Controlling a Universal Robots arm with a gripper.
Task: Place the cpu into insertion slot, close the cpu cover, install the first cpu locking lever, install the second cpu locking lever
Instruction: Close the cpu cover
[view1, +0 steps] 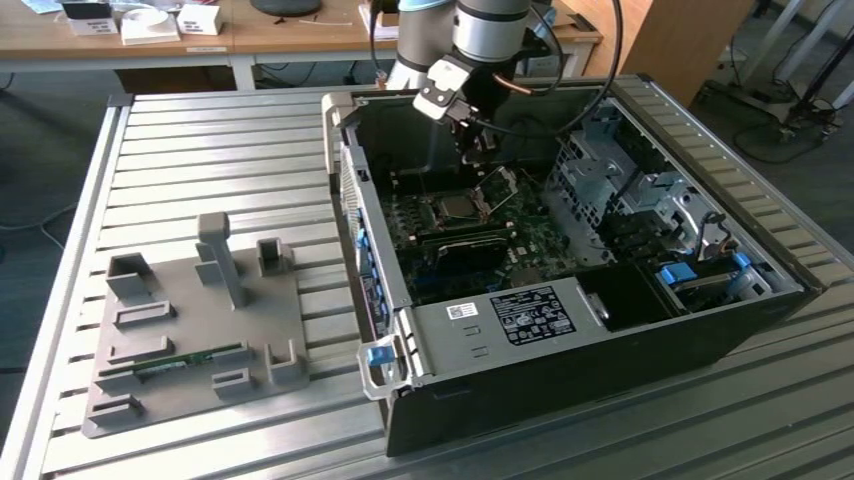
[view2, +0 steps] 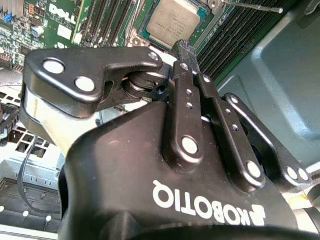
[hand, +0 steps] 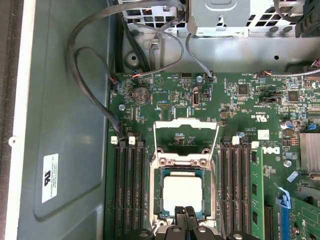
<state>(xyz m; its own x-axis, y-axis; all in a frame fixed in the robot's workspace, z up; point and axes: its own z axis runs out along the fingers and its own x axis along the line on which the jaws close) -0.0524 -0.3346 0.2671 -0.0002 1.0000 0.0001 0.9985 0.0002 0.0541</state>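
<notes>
The cpu (hand: 182, 194) is seen seated flat in the insertion slot (hand: 160, 194), silvery top upward, directly under the tips of the gripper (hand: 186, 214). The gripper's fingers are drawn narrow, pressed together, and nothing is held between them; whether the chip's near edge is touched cannot be told. Just beyond the fingertips, past the slot's far side, the cpu cover (hand: 182, 160) is swung open, and it is seen tilted up in the exterior view. Black memory slots (hand: 127, 190) are ranged on both sides of the gripper. All this is enclosed by the open computer case (view1: 561, 370), laid on a slatted metal table (view1: 200, 130), with a grey fixture tray (view1: 187, 330) well apart from the tool.
</notes>
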